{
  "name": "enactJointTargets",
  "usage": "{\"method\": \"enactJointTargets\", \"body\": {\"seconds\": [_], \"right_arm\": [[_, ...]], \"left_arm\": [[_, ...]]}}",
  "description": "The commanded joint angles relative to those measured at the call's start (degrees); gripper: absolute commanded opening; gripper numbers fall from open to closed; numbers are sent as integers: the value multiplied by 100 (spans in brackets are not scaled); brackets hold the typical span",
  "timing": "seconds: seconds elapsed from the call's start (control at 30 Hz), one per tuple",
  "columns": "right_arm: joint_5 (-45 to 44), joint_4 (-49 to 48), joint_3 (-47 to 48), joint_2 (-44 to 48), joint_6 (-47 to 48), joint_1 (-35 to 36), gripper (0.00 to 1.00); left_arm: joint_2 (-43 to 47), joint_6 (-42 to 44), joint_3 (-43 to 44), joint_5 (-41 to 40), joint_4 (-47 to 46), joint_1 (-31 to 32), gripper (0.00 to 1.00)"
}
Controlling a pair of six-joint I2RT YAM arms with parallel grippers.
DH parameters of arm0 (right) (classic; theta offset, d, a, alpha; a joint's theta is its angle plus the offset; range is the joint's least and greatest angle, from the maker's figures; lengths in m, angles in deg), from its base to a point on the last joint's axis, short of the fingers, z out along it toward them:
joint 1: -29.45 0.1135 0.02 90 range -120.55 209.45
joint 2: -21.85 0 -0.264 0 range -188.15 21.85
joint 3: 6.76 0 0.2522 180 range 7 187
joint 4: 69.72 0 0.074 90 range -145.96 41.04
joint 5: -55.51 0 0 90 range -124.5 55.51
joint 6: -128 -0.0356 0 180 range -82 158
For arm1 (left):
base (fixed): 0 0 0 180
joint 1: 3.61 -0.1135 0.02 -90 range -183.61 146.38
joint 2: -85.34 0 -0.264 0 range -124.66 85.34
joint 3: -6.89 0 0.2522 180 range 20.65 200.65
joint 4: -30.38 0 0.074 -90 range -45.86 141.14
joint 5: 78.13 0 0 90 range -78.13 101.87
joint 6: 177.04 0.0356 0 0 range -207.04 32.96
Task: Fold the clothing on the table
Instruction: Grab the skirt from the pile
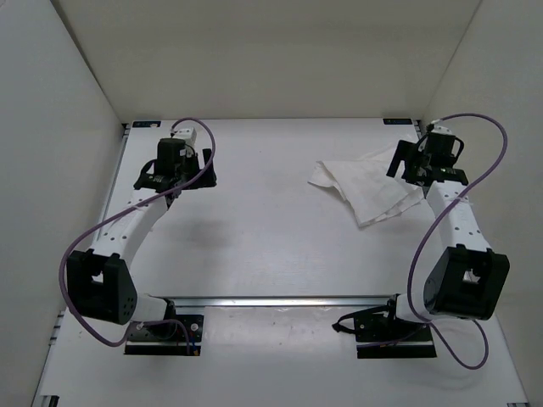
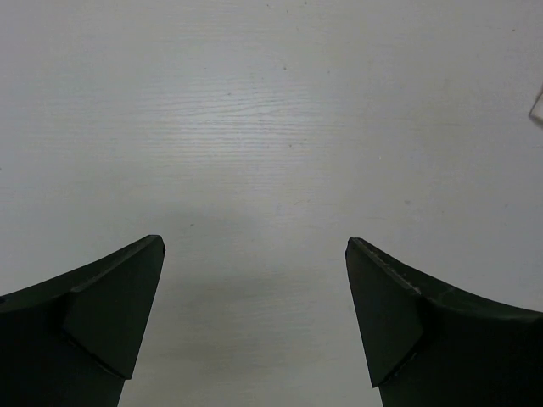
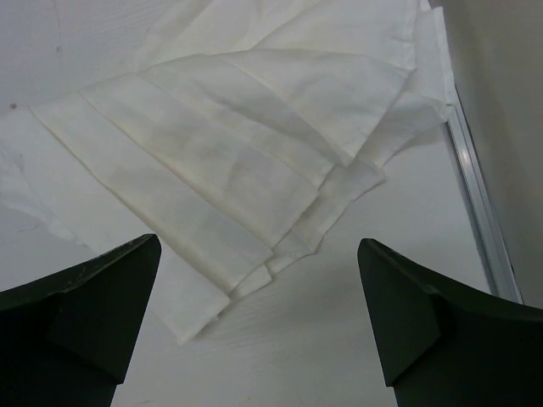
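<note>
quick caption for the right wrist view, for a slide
Open right gripper hovering over the rumpled white clothing lying by the table edge.

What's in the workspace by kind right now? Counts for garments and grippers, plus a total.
White garments: 1, the clothing, lying loosely folded over itself, not gripped.
Black two-finger grippers: 2, the left gripper and the right gripper, both open and empty.
Total: 3
</note>
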Motion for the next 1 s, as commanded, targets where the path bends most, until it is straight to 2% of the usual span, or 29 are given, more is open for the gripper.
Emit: {"method": "enactJointTargets", "body": {"seconds": [0.0,0.13,0.2,0.33,0.43,0.6,0.67,0.77,0.87,0.97], "right_arm": [[136,-335,-56,575,-176,-216,99],[84,-98,58,524,-194,-235,100],[249,384,356,357,-150,-173,100],[-547,666,620,93,130,108,99],[-428,755,1234,-407,254,39,100],[-127,991,2051,-1539,-53,-287,99],[-441,1193,2404,-2033,16,-191,100],[-550,1405,2905,-2771,323,160,100],[-321,1195,2906,-2843,596,844,99],[-653,1028,2976,-2974,676,1477,99]], "left_arm": [[5,310,383,-87,178,95,99],[-38,416,445,114,38,253,99],[-100,495,427,403,-129,323,99],[-188,338,453,738,-262,473,98],[-178,232,427,809,-314,526,99],[-249,-58,445,932,-340,227,99],[-188,-23,428,820,-446,130,99],[-293,64,515,853,-551,209,99],[-424,65,603,862,-498,244,99],[-469,-23,472,1037,-735,113,99]]}}
